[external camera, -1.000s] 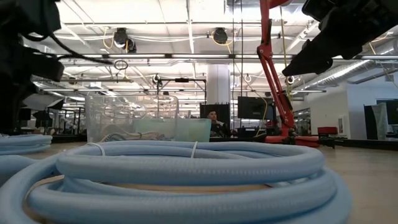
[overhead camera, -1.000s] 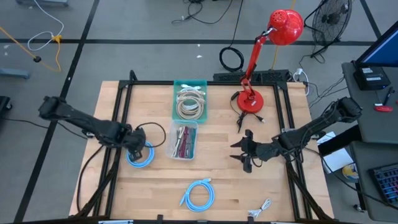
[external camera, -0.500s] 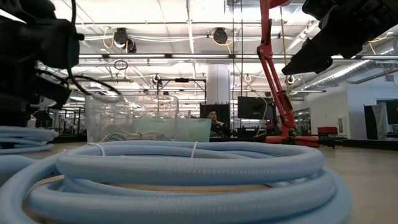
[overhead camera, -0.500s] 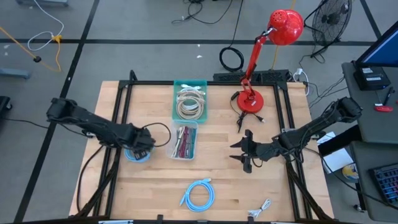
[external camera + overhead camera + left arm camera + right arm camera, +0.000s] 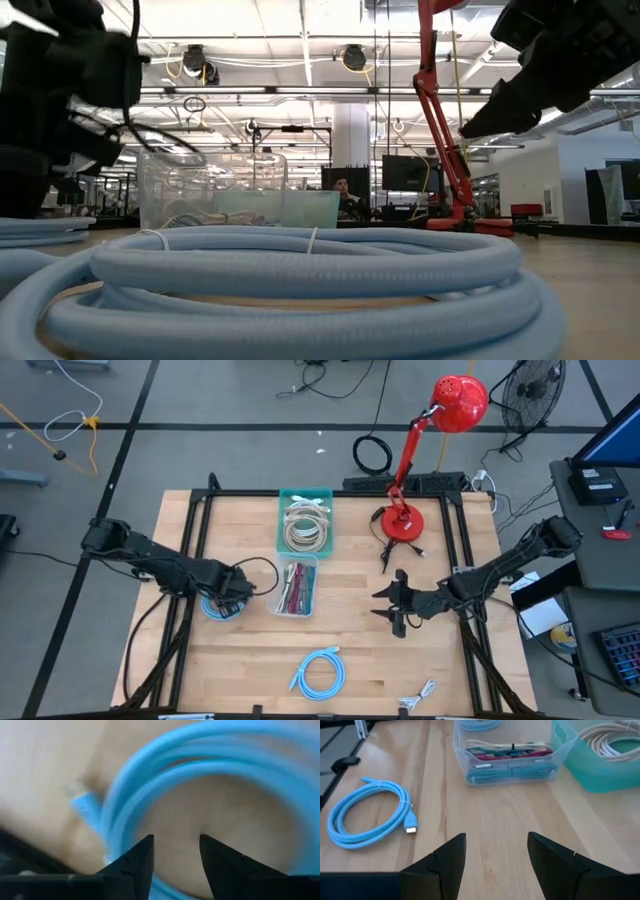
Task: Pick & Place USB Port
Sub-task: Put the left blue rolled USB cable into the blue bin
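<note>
Left tool (image 5: 175,855) fingers apart over blue cable coil (image 5: 222,607); right tool (image 5: 388,603) spread above bare wood.

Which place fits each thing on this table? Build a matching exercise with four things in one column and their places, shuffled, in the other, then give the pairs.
Things:
1. red desk lamp
2. white cables
3. left claw
4. right claw

Places:
A. in the teal bin
B. over a blue cable coil at the table's left
C. at the table's far edge, right of the teal bin
D. above bare wood, right of the clear box

Pairs: 1-C, 2-A, 3-B, 4-D
</note>
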You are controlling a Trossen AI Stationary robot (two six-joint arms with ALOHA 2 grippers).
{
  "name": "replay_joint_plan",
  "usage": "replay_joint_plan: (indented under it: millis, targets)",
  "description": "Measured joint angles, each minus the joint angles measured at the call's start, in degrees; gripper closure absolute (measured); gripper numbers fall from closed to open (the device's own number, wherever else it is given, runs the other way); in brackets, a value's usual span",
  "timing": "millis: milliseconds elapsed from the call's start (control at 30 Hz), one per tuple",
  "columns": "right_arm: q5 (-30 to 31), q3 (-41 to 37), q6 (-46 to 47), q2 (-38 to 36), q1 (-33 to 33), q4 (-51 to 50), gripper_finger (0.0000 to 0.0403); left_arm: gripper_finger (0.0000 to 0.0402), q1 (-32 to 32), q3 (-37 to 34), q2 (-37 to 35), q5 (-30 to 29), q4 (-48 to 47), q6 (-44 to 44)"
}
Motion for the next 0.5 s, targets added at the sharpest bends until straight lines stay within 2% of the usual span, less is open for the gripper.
replay_joint_plan:
  millis: [233,400,500]
  targets:
    - [-0.01,-0.36,-1.15,-0.01,0.00,2.75,0.0200,0.0249,-1.86,6.45,-0.12,1.85,-2.79,-1.09]
    - [0.01,-0.36,-1.08,-0.01,0.00,2.83,0.0200,0.0249,-2.80,9.12,-0.19,-2.82,-14.45,-5.83]
    - [0.01,-0.36,-0.72,-0.01,-0.02,2.86,0.0200,0.0249,-1.66,8.98,-1.05,-4.38,-15.52,-8.90]
